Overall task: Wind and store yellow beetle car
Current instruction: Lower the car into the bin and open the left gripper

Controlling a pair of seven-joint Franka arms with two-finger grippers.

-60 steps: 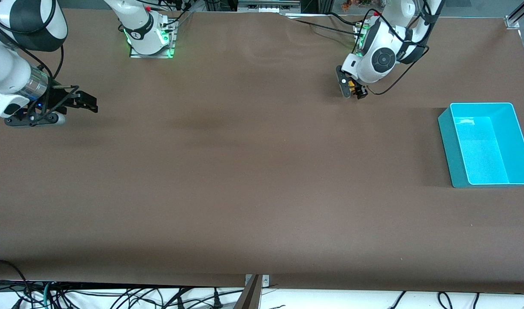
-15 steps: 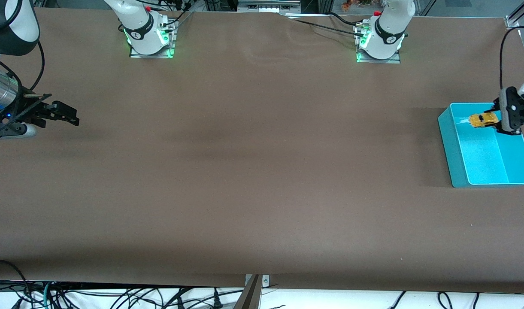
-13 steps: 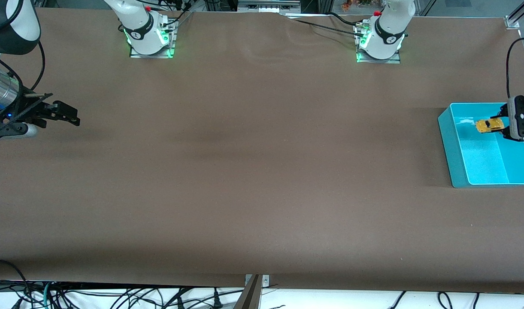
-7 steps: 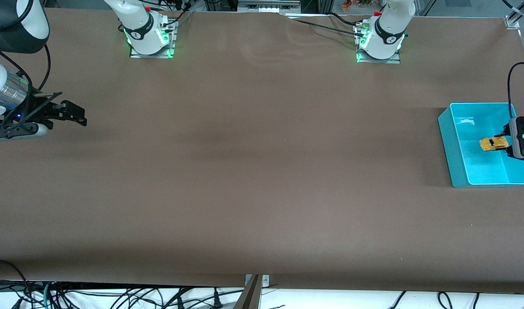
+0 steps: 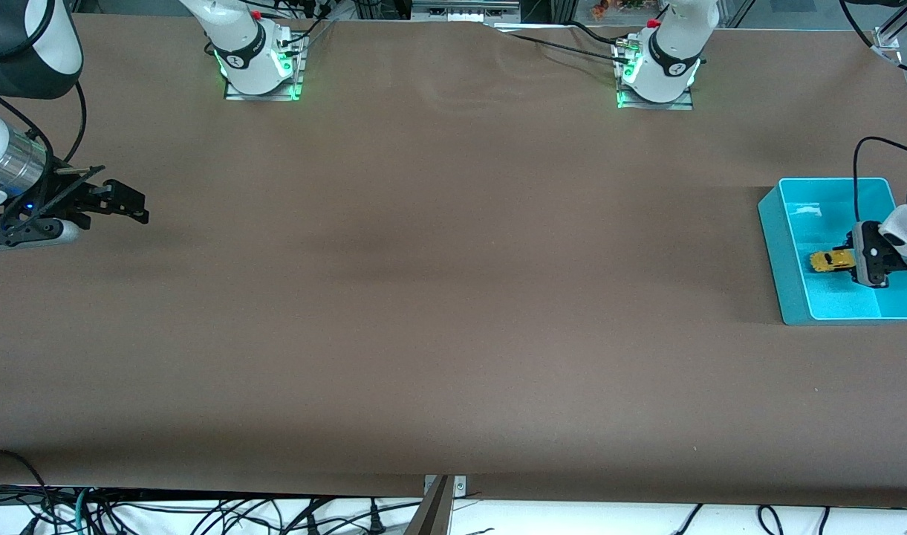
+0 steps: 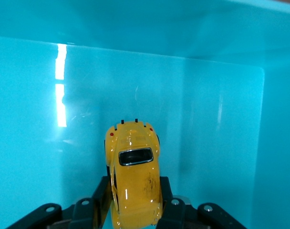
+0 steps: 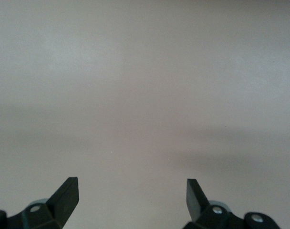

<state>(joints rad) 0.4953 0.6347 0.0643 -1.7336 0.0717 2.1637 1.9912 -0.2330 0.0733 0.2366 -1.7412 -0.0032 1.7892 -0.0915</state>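
Note:
The yellow beetle car (image 5: 832, 260) (image 6: 134, 171) is clamped by its sides in my left gripper (image 5: 853, 262) (image 6: 134, 198), low inside the turquoise bin (image 5: 776, 245) at the left arm's end of the table. Its roof and dark window face the left wrist camera, with the bin's floor (image 6: 207, 143) close beneath. Whether its wheels touch the floor is hidden. My right gripper (image 5: 130, 206) (image 7: 132, 193) hangs open over bare table at the right arm's end, with nothing between its fingers, and that arm waits.
The brown table (image 5: 438, 297) stretches between the two arms. The bin's walls (image 6: 135, 24) rise around the car. Both arm bases (image 5: 260, 67) (image 5: 655, 74) stand along the edge farthest from the front camera.
My left gripper has carried the car from the table near the left arm's base across into the bin, toward the front camera. The right gripper has shifted only slightly.

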